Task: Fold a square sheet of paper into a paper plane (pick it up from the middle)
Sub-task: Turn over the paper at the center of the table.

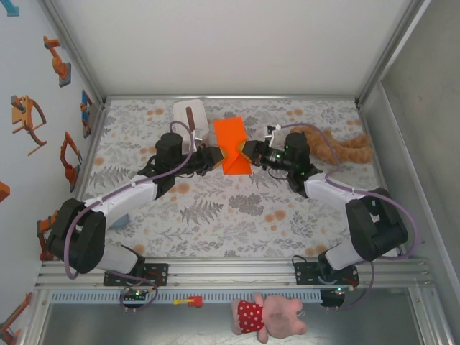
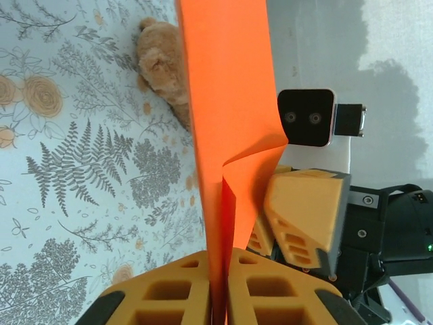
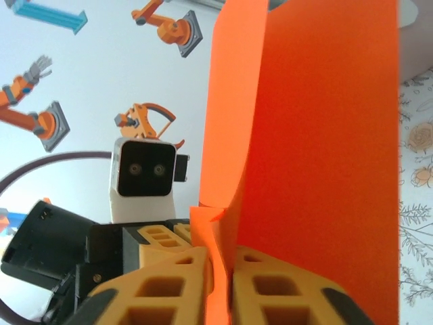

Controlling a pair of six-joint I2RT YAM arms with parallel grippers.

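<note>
Orange ribbed fingers (image 2: pixel 193 265) of the left gripper (image 2: pixel 218 291) are pressing together at the bottom of the left wrist view, jaws all but closed, and they are pinching the square sheet of paper (image 2: pixel 230 101) by a thin, edge-on layer. That bright orange sheet is hanging in the air over the middle of the floral tabletop (image 1: pixel 237 208), touching nothing but the two grippers, and it is buckling inward at its waist where they are meeting it. From the opposite side the right gripper (image 3: pixel 221 271) is clamping the same waist, with paper filling the narrow slit between its jaws. It appears to be gripping too, though I cannot tell how firmly. A white tissue box (image 1: pixel 188 118) is standing just beyond the left gripper and a tan plush toy (image 1: pixel 348 147) is lying behind the right arm, both apart from the sheet. By my reading, the sheet is being gathered along its centre line for a fold. Doing that well is going to depend on both pinches sitting level on one straight line through the middle, so the crease is running true rather than skewing. Neither arm should be pulling away from the other, since paper this thin is likely to tear or slip. If one jaw is letting go to regrip, the other needs to be holding hard first.
</note>
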